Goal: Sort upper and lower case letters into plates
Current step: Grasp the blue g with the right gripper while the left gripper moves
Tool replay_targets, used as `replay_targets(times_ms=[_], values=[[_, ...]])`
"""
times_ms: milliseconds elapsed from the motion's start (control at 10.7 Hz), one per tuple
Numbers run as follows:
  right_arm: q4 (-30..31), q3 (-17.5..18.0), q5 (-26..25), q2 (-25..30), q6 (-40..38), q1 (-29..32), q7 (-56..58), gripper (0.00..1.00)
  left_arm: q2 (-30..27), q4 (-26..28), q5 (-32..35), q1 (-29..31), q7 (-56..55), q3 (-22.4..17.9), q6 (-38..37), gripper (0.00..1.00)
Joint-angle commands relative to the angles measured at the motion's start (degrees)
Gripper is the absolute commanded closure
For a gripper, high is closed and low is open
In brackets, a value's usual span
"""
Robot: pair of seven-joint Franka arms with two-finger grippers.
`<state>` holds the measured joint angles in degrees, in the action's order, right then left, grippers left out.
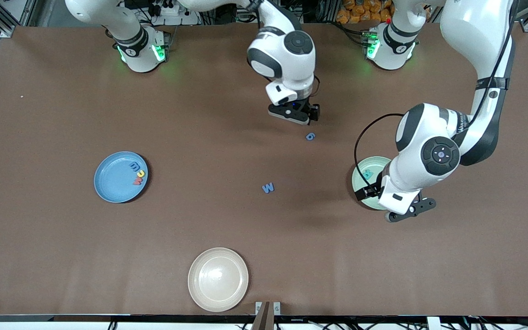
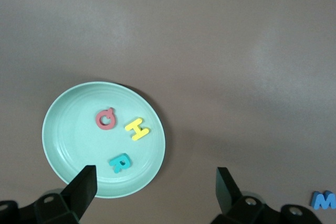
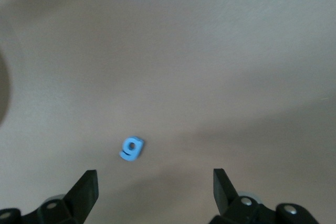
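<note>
Two loose letters on desk [image 1: 62, 256]: blue g [image 1: 310, 136] under right pincer [image 3: 155, 190], jaws wide; blue W [image 1: 268, 187] mid-desk. Left pincer [image 2: 156, 187] wide over pale green plate [image 2: 63, 129] holding Q [image 2: 105, 118], H [image 2: 137, 129], R [image 2: 120, 163]. Blue plate [image 1: 112, 178] holds three letters [image 1: 138, 173].

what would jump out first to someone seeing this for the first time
Probably the two white arms: the right gripper hangs open above a small blue g on the bare table, and the left gripper is open over the pale green plate. Next, the blue plate with three letters on the right arm's side of the table.
</note>
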<state>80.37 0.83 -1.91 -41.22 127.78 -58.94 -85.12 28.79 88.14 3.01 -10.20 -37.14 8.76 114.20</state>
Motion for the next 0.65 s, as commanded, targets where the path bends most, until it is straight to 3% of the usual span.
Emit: replay_targets(times_ms=[0, 187, 561], values=[[-6.6, -1.8, -0.8, -7.0, 3.8, -1.9, -5.6, 0.13, 1.0, -1.8, -0.5, 0.0, 2.9, -0.1, -0.6, 0.0], [-13.6, -2.4, -0.7, -13.5, 3.7, -2.6, -8.8, 0.15, 1.6, -1.8, -0.5, -0.3, 2.9, -0.1, -0.6, 0.0], [-15.2, -2.3, -0.6, -17.1, 4.8, -2.6, -9.2, 0.24, 1.5, -1.8, -0.5, -0.3, 2.7, -0.1, -0.7, 0.0]])
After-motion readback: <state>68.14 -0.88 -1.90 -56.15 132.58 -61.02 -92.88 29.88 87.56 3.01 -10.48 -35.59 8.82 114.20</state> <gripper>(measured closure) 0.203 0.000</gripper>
